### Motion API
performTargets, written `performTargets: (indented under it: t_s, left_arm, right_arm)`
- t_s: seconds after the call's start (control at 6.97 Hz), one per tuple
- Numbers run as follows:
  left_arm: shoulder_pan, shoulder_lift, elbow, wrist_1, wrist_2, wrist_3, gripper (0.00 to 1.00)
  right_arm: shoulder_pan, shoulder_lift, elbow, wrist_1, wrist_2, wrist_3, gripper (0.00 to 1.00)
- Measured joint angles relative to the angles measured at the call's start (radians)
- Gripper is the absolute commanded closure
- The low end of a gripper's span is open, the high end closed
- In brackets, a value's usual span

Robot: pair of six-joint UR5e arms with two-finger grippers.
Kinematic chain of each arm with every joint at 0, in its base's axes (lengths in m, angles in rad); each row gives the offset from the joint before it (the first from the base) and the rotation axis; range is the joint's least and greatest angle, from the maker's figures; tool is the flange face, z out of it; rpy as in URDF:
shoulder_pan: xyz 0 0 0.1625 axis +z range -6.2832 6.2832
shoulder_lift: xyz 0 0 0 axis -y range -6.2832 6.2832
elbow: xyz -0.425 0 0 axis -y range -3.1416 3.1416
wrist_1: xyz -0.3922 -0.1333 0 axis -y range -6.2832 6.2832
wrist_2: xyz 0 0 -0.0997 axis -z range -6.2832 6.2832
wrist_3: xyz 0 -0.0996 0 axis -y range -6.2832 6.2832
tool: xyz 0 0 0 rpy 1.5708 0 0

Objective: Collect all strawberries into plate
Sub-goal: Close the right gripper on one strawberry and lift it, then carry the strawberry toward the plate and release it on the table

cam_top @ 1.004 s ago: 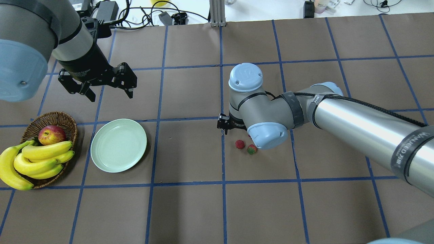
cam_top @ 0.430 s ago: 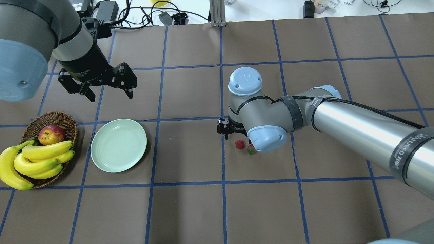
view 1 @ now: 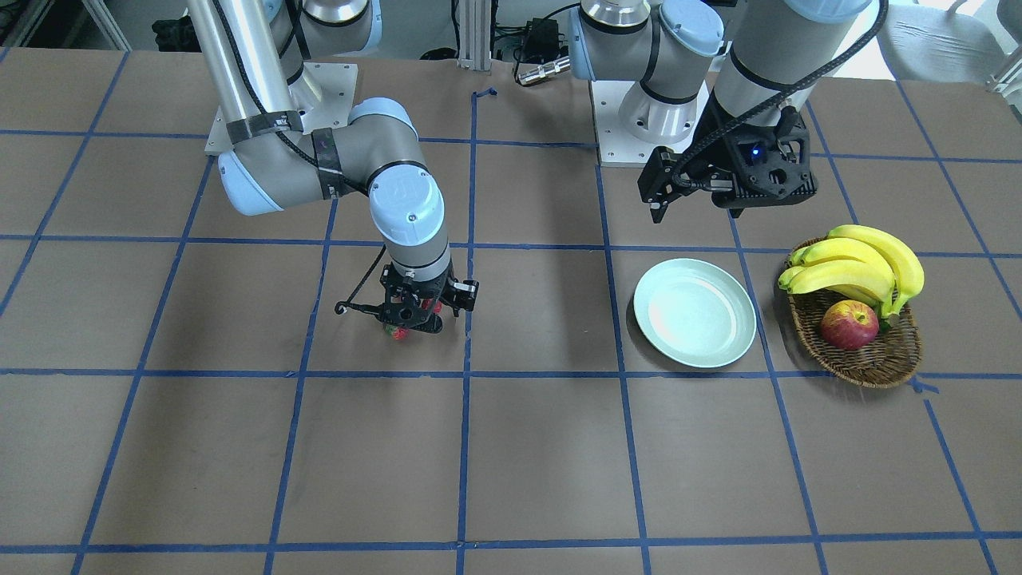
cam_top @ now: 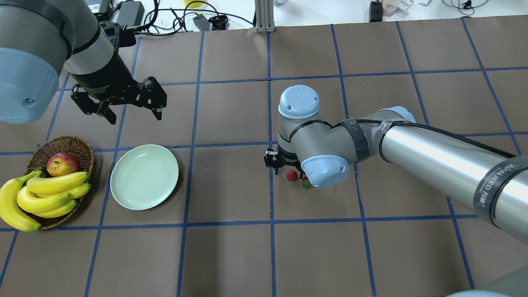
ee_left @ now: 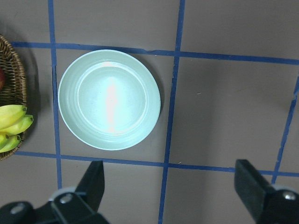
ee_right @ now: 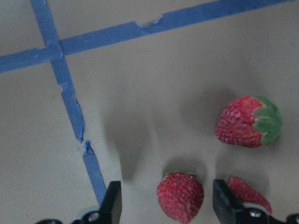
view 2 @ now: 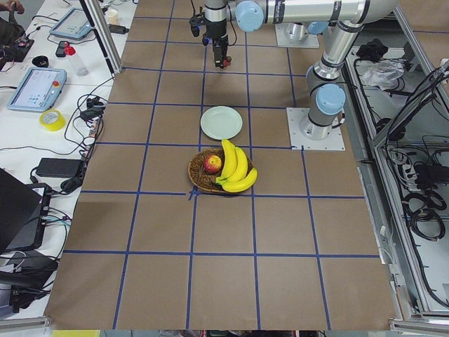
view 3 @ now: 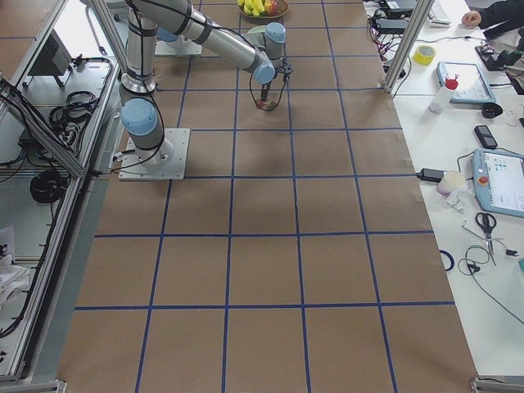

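Note:
Three strawberries lie on the brown table. In the right wrist view one (ee_right: 247, 122) lies to the right, one (ee_right: 180, 196) between my fingers, and one (ee_right: 250, 193) is partly hidden by the right finger. Two show in the overhead view (cam_top: 292, 175) (cam_top: 306, 182). My right gripper (ee_right: 168, 207) is open and low over them, its jaws on either side of the middle berry; it also shows in the front-facing view (view 1: 411, 318). The pale green plate (cam_top: 144, 176) lies empty far to the left. My left gripper (cam_top: 123, 103) is open and empty, hovering behind the plate (ee_left: 110, 99).
A wicker basket (cam_top: 62, 144) with an apple (cam_top: 62, 164) and bananas (cam_top: 45, 194) stands just left of the plate. Blue tape lines grid the table. Cables and power bricks (cam_top: 132, 12) lie past the far edge.
My right wrist has come lower and a little nearer over the strawberries. The left arm and the plate have not moved.

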Motion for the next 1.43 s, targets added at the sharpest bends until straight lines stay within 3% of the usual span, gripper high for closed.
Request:
performTargets:
  t_s: [0.29, 0.86, 1.43]
  left_arm:
    - [0.000, -0.001, 0.000, 0.000, 0.000, 0.000, 0.00]
    - [-0.001, 0.000, -0.014, 0.003, 0.001, 0.000, 0.00]
    - [0.000, 0.001, -0.016, 0.003, 0.000, 0.001, 0.00]
  right_arm:
    - [0.000, 0.000, 0.000, 0.002, 0.002, -0.009, 0.77]
    - [0.001, -0.011, -0.031, 0.004, 0.001, 0.000, 0.80]
    - [0.110, 0.052, -0.168, -0.010, 0.039, 0.156, 0.80]
